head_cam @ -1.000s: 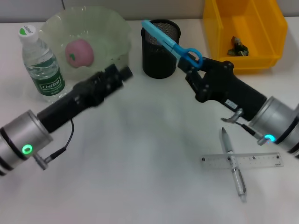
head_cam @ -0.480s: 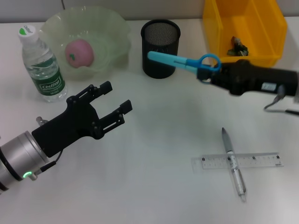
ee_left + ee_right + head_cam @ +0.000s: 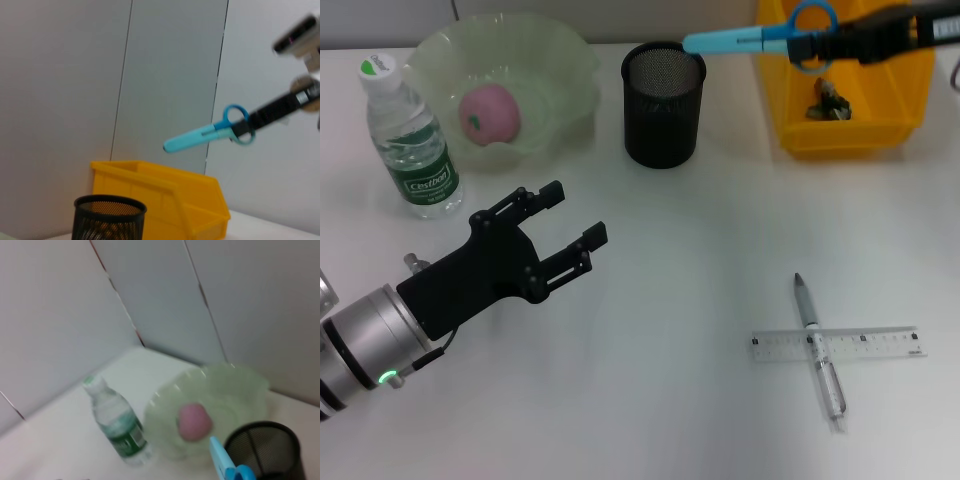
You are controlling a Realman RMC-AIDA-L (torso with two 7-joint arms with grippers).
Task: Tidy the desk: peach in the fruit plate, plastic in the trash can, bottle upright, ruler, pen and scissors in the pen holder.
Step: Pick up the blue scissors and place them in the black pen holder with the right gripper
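My right gripper point(image 3: 835, 40) is shut on the blue scissors point(image 3: 760, 35) and holds them high, level, blade tip over the rim of the black mesh pen holder point(image 3: 663, 103). The scissors also show in the left wrist view point(image 3: 207, 132) and the right wrist view point(image 3: 225, 465). My left gripper point(image 3: 565, 225) is open and empty above the table's left middle. The pink peach point(image 3: 488, 112) lies in the green fruit plate point(image 3: 560, 60). The water bottle point(image 3: 408, 140) stands upright. The pen point(image 3: 818, 350) lies across the clear ruler point(image 3: 880, 343) at front right.
A yellow bin point(image 3: 910, 80) with a small dark scrap point(image 3: 828, 102) in it stands at the back right, beside the pen holder. The bin also shows in the left wrist view point(image 3: 165, 192).
My right gripper has lifted the scissors up and back to the right, from beside the pen holder to high over the yellow bin. My left gripper drew back from the plate and opened.
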